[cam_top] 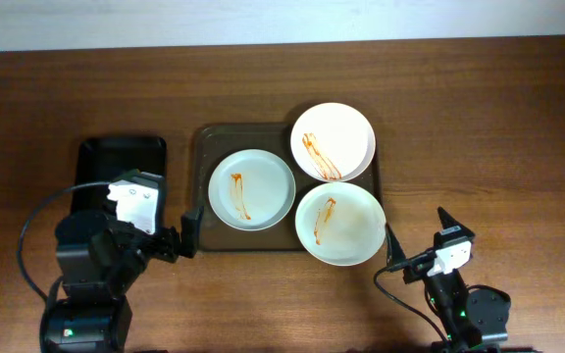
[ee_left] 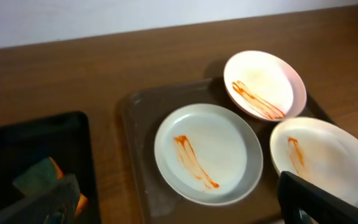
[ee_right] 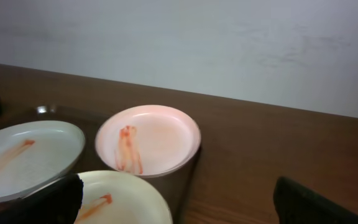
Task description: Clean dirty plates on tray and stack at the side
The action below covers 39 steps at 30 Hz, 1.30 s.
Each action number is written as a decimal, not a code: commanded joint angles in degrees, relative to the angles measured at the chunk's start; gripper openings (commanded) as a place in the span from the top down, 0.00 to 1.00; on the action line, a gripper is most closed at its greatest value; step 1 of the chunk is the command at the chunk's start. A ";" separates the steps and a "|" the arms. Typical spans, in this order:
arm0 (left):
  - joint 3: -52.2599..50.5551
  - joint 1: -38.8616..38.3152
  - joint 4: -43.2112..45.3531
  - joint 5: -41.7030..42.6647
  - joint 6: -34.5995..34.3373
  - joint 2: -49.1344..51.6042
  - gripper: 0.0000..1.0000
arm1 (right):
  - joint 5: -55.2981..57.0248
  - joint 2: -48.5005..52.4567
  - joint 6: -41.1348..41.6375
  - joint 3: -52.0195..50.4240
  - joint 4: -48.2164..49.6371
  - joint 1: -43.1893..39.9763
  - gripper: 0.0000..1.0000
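Three white plates with orange-red sauce streaks sit on the brownish tray (cam_top: 204,147): one at the left (cam_top: 251,189), one at the back right (cam_top: 333,142), one at the front right (cam_top: 339,224). They show in the left wrist view as the left plate (ee_left: 207,152), back plate (ee_left: 265,84) and front plate (ee_left: 322,155), and in the right wrist view as well (ee_right: 148,140). My left gripper (cam_top: 186,230) is open and empty, just left of the tray's front left corner. My right gripper (cam_top: 422,240) is open and empty, right of the front plate.
A smaller black tray (cam_top: 121,162) stands left of the brown tray; in the left wrist view it holds a green and orange sponge (ee_left: 45,180). A pale wall runs along the table's far edge.
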 commanded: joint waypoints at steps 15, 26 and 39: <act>16.09 -0.24 -8.81 -0.31 -2.71 13.73 0.01 | -1.05 7.17 2.45 15.65 -2.40 -0.15 0.02; 26.67 0.20 -15.72 -3.72 -2.75 19.58 0.01 | -10.84 49.37 2.43 57.59 -29.00 -0.15 0.02; 42.42 6.80 -30.62 -3.74 -2.97 39.12 0.01 | -24.48 77.50 11.82 71.08 -30.45 0.31 0.14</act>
